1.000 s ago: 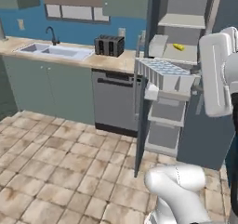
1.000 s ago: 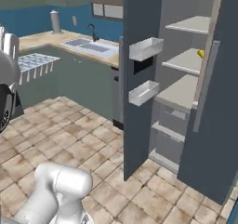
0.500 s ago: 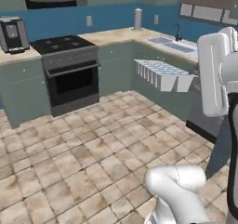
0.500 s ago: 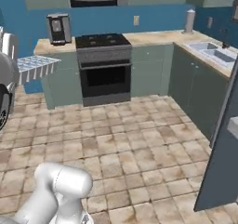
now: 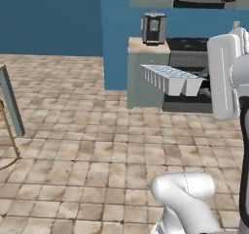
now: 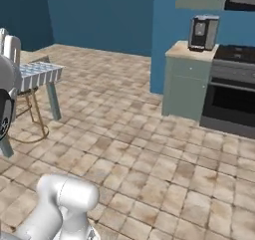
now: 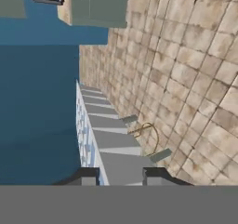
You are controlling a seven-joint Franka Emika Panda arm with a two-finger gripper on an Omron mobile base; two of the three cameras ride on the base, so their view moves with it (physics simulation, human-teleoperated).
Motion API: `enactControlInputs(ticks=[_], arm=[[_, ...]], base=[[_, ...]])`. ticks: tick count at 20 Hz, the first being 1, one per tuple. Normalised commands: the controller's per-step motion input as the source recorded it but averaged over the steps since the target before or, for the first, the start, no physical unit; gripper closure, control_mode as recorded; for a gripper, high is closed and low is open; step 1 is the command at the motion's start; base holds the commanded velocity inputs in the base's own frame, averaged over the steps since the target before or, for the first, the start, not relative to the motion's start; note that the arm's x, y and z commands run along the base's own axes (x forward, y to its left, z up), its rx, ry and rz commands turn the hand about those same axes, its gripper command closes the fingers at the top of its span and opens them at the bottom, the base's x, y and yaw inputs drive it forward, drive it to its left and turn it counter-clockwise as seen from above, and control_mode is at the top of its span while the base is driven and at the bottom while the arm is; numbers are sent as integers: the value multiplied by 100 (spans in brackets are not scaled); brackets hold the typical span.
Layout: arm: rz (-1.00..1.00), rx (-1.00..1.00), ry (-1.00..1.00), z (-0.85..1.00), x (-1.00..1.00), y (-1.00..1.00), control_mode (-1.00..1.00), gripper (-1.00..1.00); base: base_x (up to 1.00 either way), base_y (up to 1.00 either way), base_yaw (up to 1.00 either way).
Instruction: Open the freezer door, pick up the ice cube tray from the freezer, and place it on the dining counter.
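Ice cube tray (image 5: 171, 77): white, rectangular, a grid of deep tapered cells tinged pale blue, no legible markings. It is sticking straight out from the hand (image 7: 121, 175), which is clamping one short end, raised above the tiled floor (image 5: 97, 150).

Nothing readable is showing anywhere right now: no words, brand names, numbers or signs are coming through in any of the three views. The coffee machine (image 5: 153, 28) on the counter end is showing a dark front panel with no legible marking, and the oven (image 6: 232, 98) front is looking blank too.
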Motion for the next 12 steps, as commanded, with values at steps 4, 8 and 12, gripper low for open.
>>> enactControlInputs(ticks=[4,8,12], arm=[[0,0,0,0,0,0,100,100],[0,0,0,0,0,0,100,100],[0,0,0,0,0,0,100,100]], base=[[0,0,99],[8,0,91],[62,0,65]])
